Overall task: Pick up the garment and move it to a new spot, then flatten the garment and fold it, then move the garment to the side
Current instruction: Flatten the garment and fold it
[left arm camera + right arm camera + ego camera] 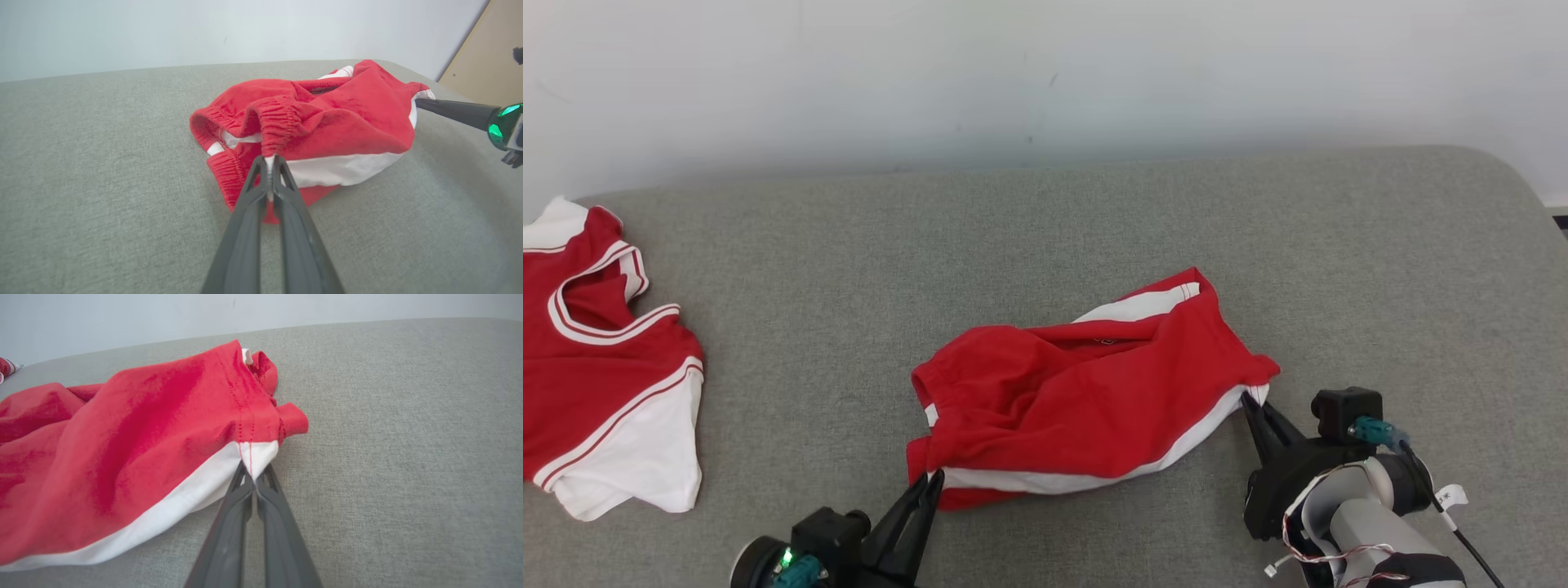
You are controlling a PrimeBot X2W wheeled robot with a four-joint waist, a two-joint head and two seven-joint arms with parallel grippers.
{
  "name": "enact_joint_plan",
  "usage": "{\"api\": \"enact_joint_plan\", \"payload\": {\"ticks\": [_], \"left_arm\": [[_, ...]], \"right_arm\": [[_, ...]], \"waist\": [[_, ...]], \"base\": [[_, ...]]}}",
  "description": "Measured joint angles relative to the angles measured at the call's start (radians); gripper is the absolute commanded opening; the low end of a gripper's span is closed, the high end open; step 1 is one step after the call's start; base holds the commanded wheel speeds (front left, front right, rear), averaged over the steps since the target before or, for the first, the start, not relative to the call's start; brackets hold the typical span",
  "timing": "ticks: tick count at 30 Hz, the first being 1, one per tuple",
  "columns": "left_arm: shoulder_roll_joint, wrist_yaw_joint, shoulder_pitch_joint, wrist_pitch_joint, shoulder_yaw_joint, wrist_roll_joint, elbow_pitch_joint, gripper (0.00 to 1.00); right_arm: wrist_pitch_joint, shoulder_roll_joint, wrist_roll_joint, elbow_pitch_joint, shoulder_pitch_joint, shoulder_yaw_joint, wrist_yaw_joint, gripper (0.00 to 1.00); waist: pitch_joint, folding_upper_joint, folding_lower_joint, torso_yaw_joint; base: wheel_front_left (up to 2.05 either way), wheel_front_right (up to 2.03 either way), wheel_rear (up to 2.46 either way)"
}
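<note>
The garment (pixel 1086 392) is a pair of red shorts with white side stripes, crumpled in the middle of the grey cushion. My left gripper (pixel 934 478) is shut on its near left corner; in the left wrist view the fingertips (pixel 267 160) pinch the elastic waistband of the garment (pixel 327 122). My right gripper (pixel 1248 400) is shut on the white hem at the right corner. In the right wrist view the gripper (pixel 250 470) clamps that white edge of the garment (pixel 143 441).
A second red and white garment, a shirt (pixel 596 359), lies at the far left of the grey cushion (pixel 1045 229). A pale wall (pixel 1045 73) runs behind. My right gripper's finger (pixel 453 110) crosses the left wrist view's right side.
</note>
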State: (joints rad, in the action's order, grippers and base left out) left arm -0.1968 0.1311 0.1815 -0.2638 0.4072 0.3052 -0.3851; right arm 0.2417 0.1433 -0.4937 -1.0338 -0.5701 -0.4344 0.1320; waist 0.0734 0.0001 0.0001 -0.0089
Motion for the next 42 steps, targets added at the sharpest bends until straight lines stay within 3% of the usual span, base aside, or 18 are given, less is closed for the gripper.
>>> {"api": "enact_joint_plan", "payload": {"ticks": [15, 20, 26, 30, 35, 42], "left_arm": [[-0.007, 0.000, 0.025, 0.000, -0.014, 0.121, 0.190, 0.00], [-0.006, 0.000, 0.091, 0.021, -0.013, 0.258, 0.260, 0.00], [-0.067, 0.000, 0.305, 0.151, -0.027, 0.454, 0.301, 0.00], [-0.122, 0.000, 0.493, 0.223, -0.051, 0.527, 0.249, 0.00], [-0.129, -0.002, 0.734, 0.241, -0.130, 0.587, 0.157, 0.00], [-0.110, -0.006, 1.024, 0.112, -0.196, 0.564, 0.060, 0.00]], "right_arm": [[-0.036, 0.070, -0.213, 0.305, 0.055, 0.007, 0.000, 0.00], [-0.101, 0.098, -0.314, 0.481, 0.070, 0.068, 0.000, 0.00], [-0.262, 0.099, -0.382, 0.642, -0.029, 0.152, 0.000, 0.00], [-0.353, 0.062, -0.364, 0.596, -0.201, 0.197, 0.000, 0.00], [-0.386, -0.020, -0.307, 0.433, -0.471, 0.288, 0.000, 0.00], [-0.179, -0.080, -0.241, 0.286, -0.818, 0.398, 0.000, 0.00]], "waist": [[-0.057, 0.0000, -0.0001, -0.026], [-0.057, 0.0000, -0.0001, -0.035], [-0.004, 0.0000, -0.0002, -0.046], [0.060, 0.0000, -0.0001, -0.058], [0.175, 0.0000, 0.0002, -0.078], [0.354, 0.0001, 0.0003, -0.099]], "base": [[0.00, 0.00, 0.00], [0.00, 0.00, 0.00], [0.00, 0.00, 0.00], [0.00, 0.00, 0.00], [0.00, 0.00, 0.00], [0.00, 0.00, 0.00]]}}
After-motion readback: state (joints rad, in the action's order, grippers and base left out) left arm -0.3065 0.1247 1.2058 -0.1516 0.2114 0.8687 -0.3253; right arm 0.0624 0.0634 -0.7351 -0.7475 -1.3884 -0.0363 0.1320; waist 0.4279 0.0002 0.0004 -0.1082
